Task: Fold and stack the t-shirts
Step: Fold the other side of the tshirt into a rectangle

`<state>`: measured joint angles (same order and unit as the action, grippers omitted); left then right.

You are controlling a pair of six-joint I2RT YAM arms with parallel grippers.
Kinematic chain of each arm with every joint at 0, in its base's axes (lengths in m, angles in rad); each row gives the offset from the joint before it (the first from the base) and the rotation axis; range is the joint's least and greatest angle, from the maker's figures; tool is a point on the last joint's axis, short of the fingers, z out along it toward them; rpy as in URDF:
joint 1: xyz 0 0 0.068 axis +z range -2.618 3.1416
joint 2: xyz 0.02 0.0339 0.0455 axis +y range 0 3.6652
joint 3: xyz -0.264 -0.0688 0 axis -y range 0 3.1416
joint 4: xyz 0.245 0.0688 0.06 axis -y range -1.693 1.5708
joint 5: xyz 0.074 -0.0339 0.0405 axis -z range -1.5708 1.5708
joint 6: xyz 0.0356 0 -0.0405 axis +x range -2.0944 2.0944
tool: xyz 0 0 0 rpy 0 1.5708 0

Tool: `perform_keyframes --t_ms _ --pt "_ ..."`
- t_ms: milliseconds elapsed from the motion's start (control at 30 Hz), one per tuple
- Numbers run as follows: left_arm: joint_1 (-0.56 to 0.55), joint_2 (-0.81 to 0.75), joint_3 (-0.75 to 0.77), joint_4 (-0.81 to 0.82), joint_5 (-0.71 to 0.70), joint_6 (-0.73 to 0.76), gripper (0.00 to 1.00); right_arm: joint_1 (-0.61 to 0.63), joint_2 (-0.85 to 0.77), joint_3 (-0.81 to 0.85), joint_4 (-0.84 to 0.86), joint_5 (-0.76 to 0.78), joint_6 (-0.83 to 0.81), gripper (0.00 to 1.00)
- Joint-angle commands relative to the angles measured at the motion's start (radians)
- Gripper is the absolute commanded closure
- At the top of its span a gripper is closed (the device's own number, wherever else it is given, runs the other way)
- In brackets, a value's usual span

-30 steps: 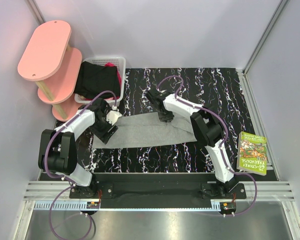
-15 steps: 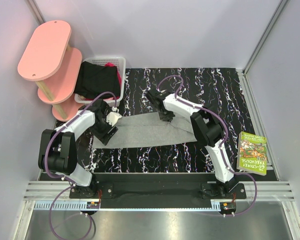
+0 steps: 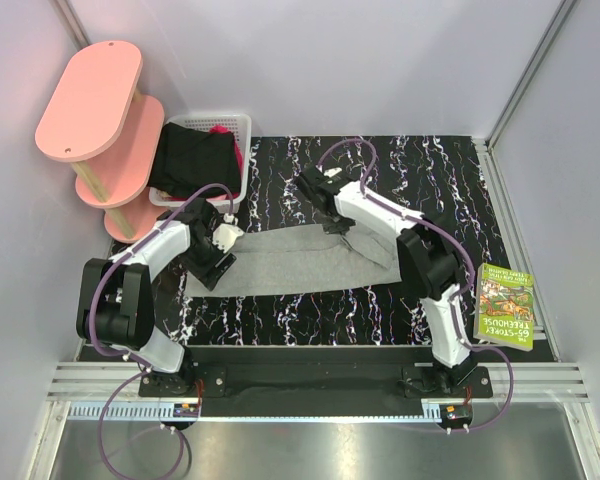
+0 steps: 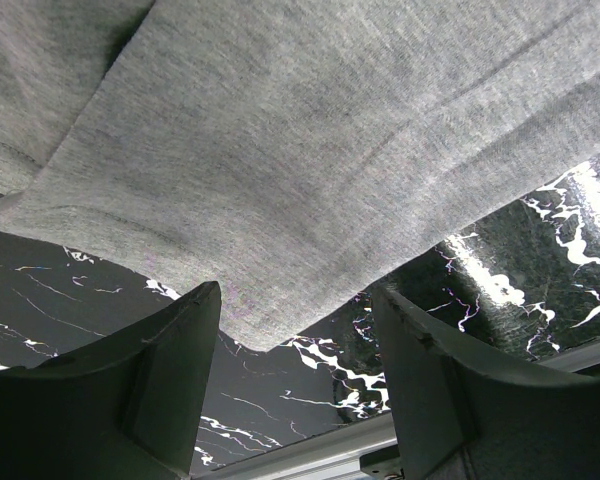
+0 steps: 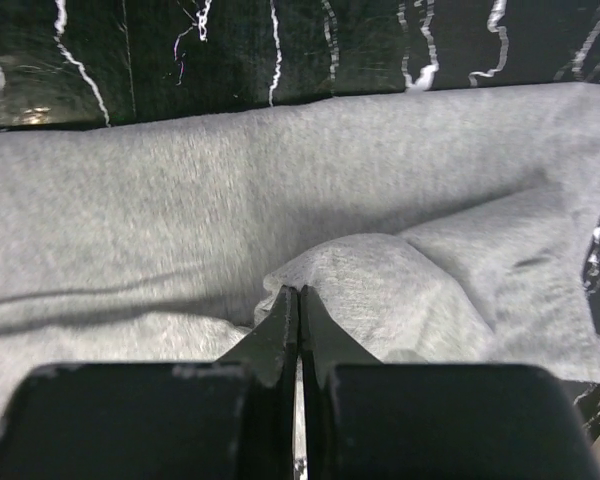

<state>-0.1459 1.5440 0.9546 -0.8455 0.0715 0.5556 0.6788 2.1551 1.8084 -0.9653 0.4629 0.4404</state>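
Note:
A light grey t-shirt (image 3: pixel 280 262) lies as a long folded strip on the black marbled table (image 3: pixel 430 180). My right gripper (image 3: pixel 342 228) is at its far edge. In the right wrist view the gripper (image 5: pixel 299 292) is shut, pinching a raised ridge of the grey t-shirt (image 5: pixel 130 200). My left gripper (image 3: pixel 208 262) hovers over the strip's left end. It stands open (image 4: pixel 295 300) with only a corner of the grey t-shirt (image 4: pixel 280 150) and table beneath. A black garment (image 3: pixel 195 160) and a bit of magenta cloth (image 3: pixel 220 130) fill the basket.
The white lattice basket (image 3: pixel 244 124) stands at the table's far left corner beside a pink three-tier shelf (image 3: pixel 90 100). A green book (image 3: pixel 505 305) lies at the right edge. Walls close in on the left, back and right.
The right gripper's jaws have shut on the shirt's far edge and the arm has shifted a little right and away. The left arm has not moved.

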Motion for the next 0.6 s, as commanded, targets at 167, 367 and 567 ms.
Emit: perform_keyframes --t_ms 167,367,567 --pt "-0.004 -0.015 0.006 0.008 0.021 -0.005 0.33 0.034 -0.166 -0.07 -0.015 0.014 0.003 0.96" --pt "-0.006 -0.019 0.021 0.002 0.022 -0.008 0.33 0.039 -0.107 -0.13 -0.018 -0.09 -0.008 0.61" --pt "-0.011 -0.021 0.021 -0.006 0.017 -0.006 0.33 0.036 -0.086 -0.139 -0.033 -0.118 0.006 0.43"
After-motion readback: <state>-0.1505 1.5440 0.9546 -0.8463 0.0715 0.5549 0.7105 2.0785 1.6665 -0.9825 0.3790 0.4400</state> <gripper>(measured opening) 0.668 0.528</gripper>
